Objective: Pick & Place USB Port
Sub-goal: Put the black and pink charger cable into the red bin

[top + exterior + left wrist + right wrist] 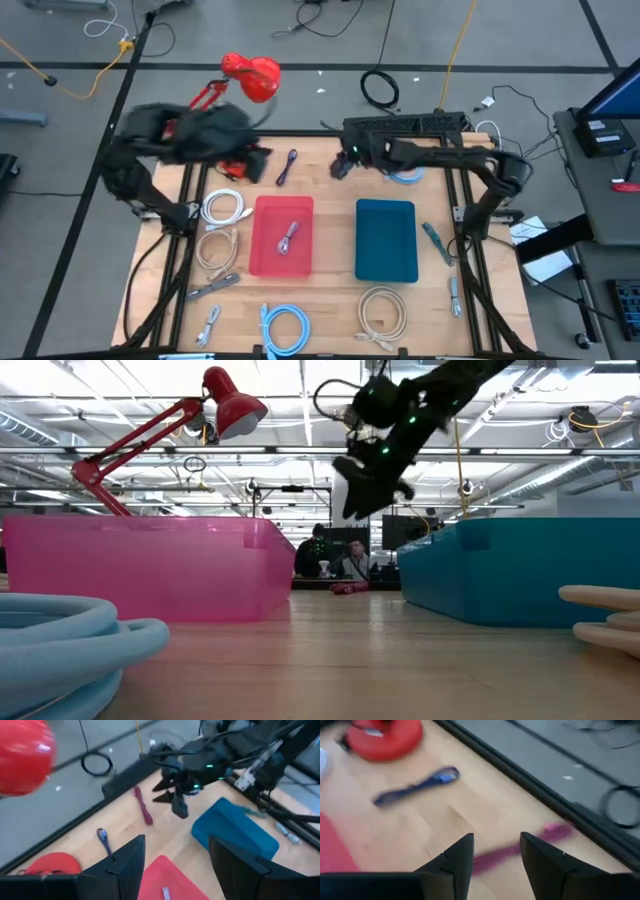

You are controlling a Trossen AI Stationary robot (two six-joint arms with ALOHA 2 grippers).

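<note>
— Where's the magenta USB cable [520, 847]?
— Flat on the wood near the table's back edge, running crosswise under the right gripper [496, 840], whose fingers are apart and empty. I can't tell which end is the plug.
— Nearby?
— A blue cable [417, 785], then the red lamp base [385, 740]. Left gripper [175, 845] hovers spread high over the lamp base.

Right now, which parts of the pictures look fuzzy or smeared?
High view: the left arm is smeared, while the red bin looks crisp. Low view: the near blue cable coil is soft, and the right gripper up high is streaky. Right wrist view: the magenta cable is a smeared streak. Left wrist view: the red lamp head is a fuzzy blob.
</note>
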